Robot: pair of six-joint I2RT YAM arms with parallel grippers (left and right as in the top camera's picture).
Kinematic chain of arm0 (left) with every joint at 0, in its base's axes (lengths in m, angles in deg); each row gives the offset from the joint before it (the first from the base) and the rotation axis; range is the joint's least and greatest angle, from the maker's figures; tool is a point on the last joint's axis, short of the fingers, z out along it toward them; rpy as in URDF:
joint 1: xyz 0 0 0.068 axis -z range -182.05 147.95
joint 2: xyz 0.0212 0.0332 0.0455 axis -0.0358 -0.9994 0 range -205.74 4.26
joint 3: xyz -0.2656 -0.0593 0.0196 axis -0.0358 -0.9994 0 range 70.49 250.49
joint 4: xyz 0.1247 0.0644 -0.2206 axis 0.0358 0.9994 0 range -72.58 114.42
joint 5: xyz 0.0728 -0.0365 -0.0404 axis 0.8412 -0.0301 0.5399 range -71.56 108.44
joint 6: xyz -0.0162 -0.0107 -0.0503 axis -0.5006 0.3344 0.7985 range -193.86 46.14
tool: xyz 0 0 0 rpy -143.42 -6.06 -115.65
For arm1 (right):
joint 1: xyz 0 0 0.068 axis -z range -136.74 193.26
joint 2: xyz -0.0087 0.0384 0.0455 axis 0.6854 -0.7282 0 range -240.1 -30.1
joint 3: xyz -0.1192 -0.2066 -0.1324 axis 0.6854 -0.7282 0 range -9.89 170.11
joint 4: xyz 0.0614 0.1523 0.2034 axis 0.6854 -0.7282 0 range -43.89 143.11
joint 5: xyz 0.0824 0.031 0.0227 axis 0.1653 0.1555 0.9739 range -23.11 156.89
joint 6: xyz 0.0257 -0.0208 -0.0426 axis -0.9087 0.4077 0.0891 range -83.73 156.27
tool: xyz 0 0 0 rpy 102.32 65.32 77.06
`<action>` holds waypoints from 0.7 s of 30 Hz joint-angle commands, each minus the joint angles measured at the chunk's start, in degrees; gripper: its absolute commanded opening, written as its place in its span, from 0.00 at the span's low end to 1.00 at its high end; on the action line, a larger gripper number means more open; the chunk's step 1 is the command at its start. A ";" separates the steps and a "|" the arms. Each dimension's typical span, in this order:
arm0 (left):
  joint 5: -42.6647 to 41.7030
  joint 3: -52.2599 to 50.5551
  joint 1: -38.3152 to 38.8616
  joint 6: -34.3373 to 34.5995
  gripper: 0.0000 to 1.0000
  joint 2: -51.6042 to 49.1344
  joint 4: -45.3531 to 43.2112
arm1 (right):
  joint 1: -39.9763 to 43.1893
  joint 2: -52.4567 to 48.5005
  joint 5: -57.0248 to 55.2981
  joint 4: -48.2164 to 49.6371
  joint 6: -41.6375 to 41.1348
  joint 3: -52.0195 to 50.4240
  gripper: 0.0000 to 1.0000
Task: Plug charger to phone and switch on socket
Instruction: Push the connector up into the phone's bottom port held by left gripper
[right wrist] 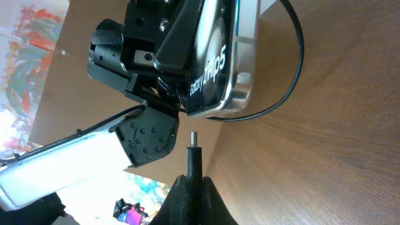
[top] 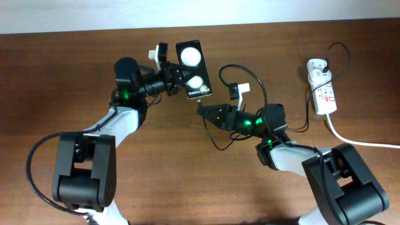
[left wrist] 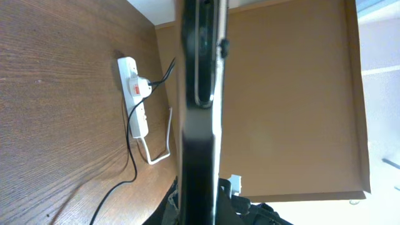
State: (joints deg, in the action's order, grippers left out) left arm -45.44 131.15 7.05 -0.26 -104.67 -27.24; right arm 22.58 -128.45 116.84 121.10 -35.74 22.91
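Over a wooden table (top: 62,81), clamped the phone (top: 192,65) edgewise in the left gripper (top: 170,74), seemingly off the wood. Pinched the charger (right wrist: 193,159) behind its tip in the right gripper (right wrist: 189,190), just short of the port. Judged phone rigid, slick, best held by edges; cable limp. Noted no containers, only one plug (top: 317,65) seated in the socket (top: 324,97).

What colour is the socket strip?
The socket is white with small red marks, clearest in the overhead view.

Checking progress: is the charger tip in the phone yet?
Out: the charger tip sits short of the phone, a gap showing between them.
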 commanded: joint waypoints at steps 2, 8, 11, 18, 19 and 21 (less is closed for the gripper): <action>-1.44 0.90 0.07 0.17 0.00 0.61 -0.72 | 2.12 -0.39 -0.48 -0.46 1.03 1.07 0.04; -1.18 0.90 0.07 0.15 0.00 0.61 -0.74 | 1.16 -0.39 0.39 -0.46 1.01 1.09 0.04; -1.22 0.90 0.13 0.15 0.00 0.61 -0.74 | 0.83 -0.39 0.07 -0.44 1.03 1.09 0.04; -1.22 0.90 0.13 0.35 0.00 0.61 -0.72 | 0.83 -0.39 -1.16 -0.46 1.03 1.09 0.04; -1.22 0.87 0.13 0.59 0.00 0.61 -0.72 | 0.83 -0.39 -1.18 -0.46 1.03 1.09 0.04; -1.20 0.87 0.13 0.59 0.00 0.61 -0.74 | 0.83 -0.39 -1.79 -0.46 1.03 1.09 0.04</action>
State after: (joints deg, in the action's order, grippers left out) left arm -45.81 131.15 7.05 -0.19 -104.67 -27.24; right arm 23.73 -128.53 116.23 120.46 -35.50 22.91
